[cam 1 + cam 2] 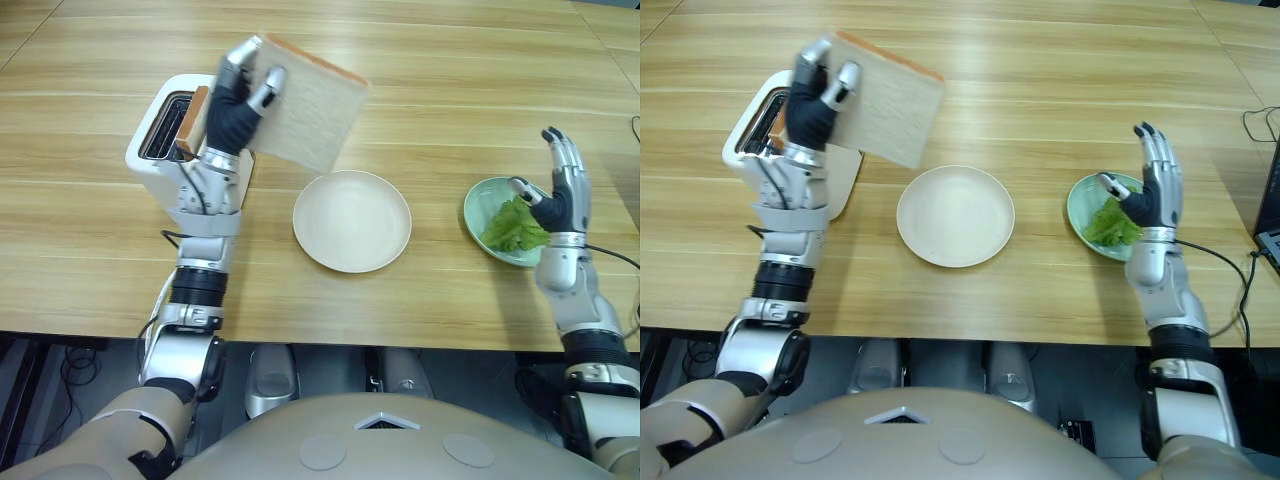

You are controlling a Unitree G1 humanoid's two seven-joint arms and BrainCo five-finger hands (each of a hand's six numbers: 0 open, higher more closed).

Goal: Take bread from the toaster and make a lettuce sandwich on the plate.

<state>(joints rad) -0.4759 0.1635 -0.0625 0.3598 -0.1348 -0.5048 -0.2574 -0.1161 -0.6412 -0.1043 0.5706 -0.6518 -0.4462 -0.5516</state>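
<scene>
My left hand [238, 100] is shut on a slice of bread [312, 112], holding it tilted in the air between the white toaster [160, 150] and the cream plate [352, 220]. Another slice [194, 120] stands in the toaster's slot. The plate lies bare at the table's middle. Green lettuce [514, 228] sits in a small green bowl [478, 205] on the right. My right hand [558, 190] stands upright with fingers spread, at the bowl's right edge, holding nothing.
The wooden table [420, 90] stretches wide behind the plate and the bowl. Its front edge [400, 340] runs just below the plate. A cable [1252, 120] lies at the far right.
</scene>
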